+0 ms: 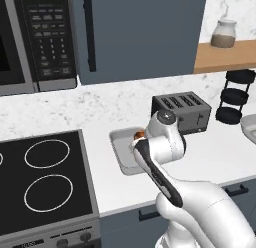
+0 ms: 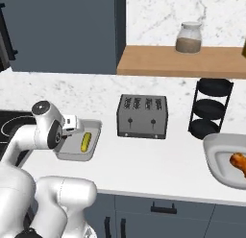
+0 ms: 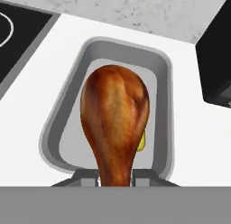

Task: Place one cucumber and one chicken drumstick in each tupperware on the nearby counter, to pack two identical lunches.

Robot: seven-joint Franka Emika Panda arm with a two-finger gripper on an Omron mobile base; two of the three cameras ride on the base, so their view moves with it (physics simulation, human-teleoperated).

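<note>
The counter (image 2: 158, 160) is a long white worktop that runs from the black stove (image 1: 45, 177) on the left to a second tupperware (image 2: 216, 167) at the right edge, and this one holds a chicken drumstick (image 2: 239, 162) of its own. On the counter stand also a dark four-slot toaster (image 2: 142, 116) and a black tiered rack (image 2: 211, 107), and above them a wooden shelf (image 2: 182, 64) carries a glass jar (image 2: 188, 38). The white arm (image 1: 165, 177) rises from the base, bends at the elbow and reaches forward, so that its wrist hangs over the near tupperware (image 2: 93, 129), which lies on the counter between the stove and the toaster. In this tupperware lies a yellow-green cucumber (image 2: 86, 142), along its length. The hand points down toward the container, and in the hand view the gripper (image 3: 116, 175) is closed on the thin bone end of the other chicken drumstick (image 3: 115, 114), with the two fingers pressing it from both sides. The thick meat end of this drumstick points away from the hand, toward the grey floor of the tupperware (image 3: 158, 83), and it is above the container, not resting in it. A small piece of the cucumber (image 3: 142, 142) shows behind the drumstick on its right side. In the left base view the drumstick (image 1: 139, 135) shows as a small orange-brown spot just beside the wrist.
</note>
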